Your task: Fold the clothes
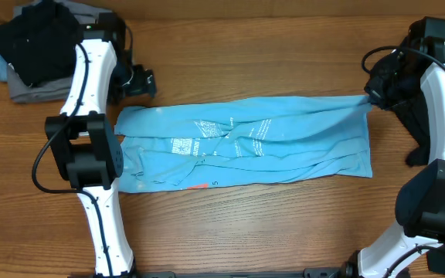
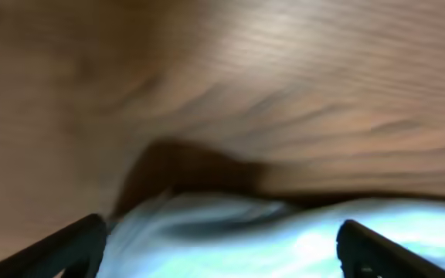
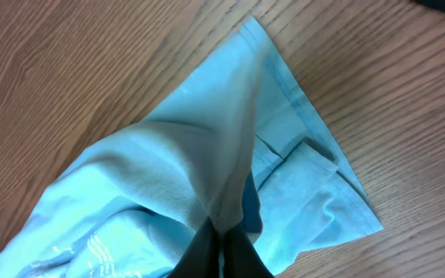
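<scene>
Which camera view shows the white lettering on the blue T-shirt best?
The overhead view. It shows the whole T-shirt laid out, with the white lettering across its middle. The right wrist view catches only a little of it at the lower left. The left wrist view is blurred; no lettering shows there.

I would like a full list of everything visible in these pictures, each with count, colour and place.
T-shirt: one, light blue with white lettering, lying as a long strip across the middle of the table.
black garment: one, black, on top of the pile, top left in the overhead view.
grey garments: count unclear, grey, under the black garment.
table: one, brown wood, under everything.
left gripper: one, black, open, at the T-shirt's left end.
right gripper: one, black, shut on the T-shirt's right end.
</scene>
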